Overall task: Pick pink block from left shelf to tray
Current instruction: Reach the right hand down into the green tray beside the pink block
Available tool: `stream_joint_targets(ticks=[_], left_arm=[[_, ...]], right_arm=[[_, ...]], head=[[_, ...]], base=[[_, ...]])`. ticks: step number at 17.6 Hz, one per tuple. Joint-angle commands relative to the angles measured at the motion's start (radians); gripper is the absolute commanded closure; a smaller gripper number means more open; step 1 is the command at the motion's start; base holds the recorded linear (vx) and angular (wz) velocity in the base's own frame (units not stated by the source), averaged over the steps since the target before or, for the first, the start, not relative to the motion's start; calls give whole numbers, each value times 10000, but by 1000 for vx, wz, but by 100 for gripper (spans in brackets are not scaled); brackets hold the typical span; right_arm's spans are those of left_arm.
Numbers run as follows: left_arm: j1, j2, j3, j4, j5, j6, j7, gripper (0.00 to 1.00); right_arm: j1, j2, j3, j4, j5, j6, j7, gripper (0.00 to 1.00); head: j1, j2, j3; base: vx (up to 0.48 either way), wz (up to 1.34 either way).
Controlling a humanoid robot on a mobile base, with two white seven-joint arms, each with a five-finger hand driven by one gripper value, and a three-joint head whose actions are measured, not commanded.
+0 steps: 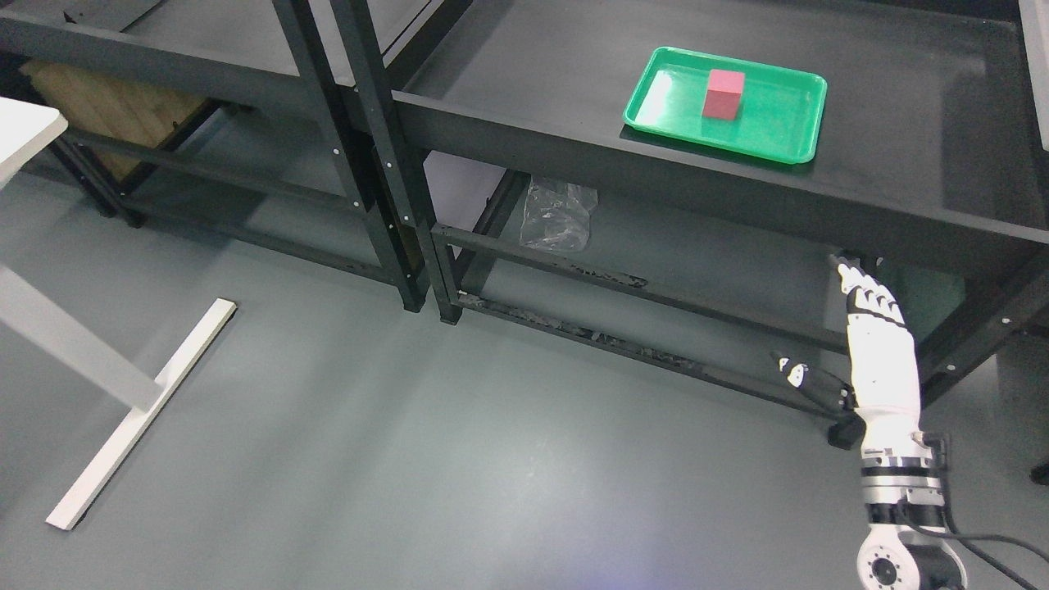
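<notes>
Pink block (724, 93) upright inside green tray (787, 123), near tray centre; tray on dark shelf (901, 98) top at 1 o'clock; right hand (873, 328) at 4 o'clock, below shelf edge, fingers extended and apart, thumb out toward 9, holding nothing; clear plastic bag (559, 215) on the floor under the shelf; white table leg (123, 410) at 8 o'clock.
</notes>
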Motion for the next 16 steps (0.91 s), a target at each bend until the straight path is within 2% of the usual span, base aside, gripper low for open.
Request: stream_joint_targets(ticks=[1,16], left_arm=[[93,175,0,0,-15,-1,7,0],[93,175,0,0,-15,-1,7,0]], right_arm=[[-26,21,12,1,-10,3,3,0],[-134,6,27,32,-72,19,141,0]], head=[[0,0,0],[0,0,0]], base=[[310,-78],[313,14]])
